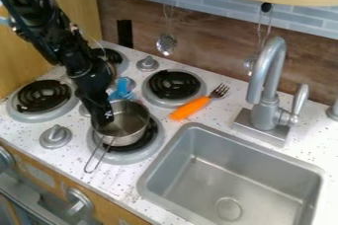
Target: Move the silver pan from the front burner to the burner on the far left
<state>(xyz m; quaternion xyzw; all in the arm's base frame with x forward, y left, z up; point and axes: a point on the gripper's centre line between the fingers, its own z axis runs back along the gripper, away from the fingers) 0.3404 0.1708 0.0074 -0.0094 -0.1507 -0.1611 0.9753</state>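
End effector point(102, 119): one, black, pointing down at the near-left side of the pot, its tip at the rim; whether clenched or released, cannot tell, nor whether it has hold of the wall. Pot point(135, 119): one, metal, upright, directly at the end effector, seated on a burner point(123, 159); wire handle point(86, 170) running out below the end effector, toward the worktop's point(69, 162) front edge. Blue item point(121, 90): one, just behind the end effector, beside the pot's far rim; kind cannot be made out. Fork point(191, 107): one, orange-handled, lying right of the end effector, past the pot, tines pointing away. Knob point(56, 137): one, grey, to the lower left. Sink point(218, 182): one, grey, farther off to the lower right; faucet point(265, 91) behind it. Ladle point(166, 44): one, hanging above and beyond. Stage, as judged: contact or near-contact with the pot. Requirement, as judged: alignment with the thin wall, steady height, and clearance from the blue item and handle, since a sideways push could slide or tip the pot.
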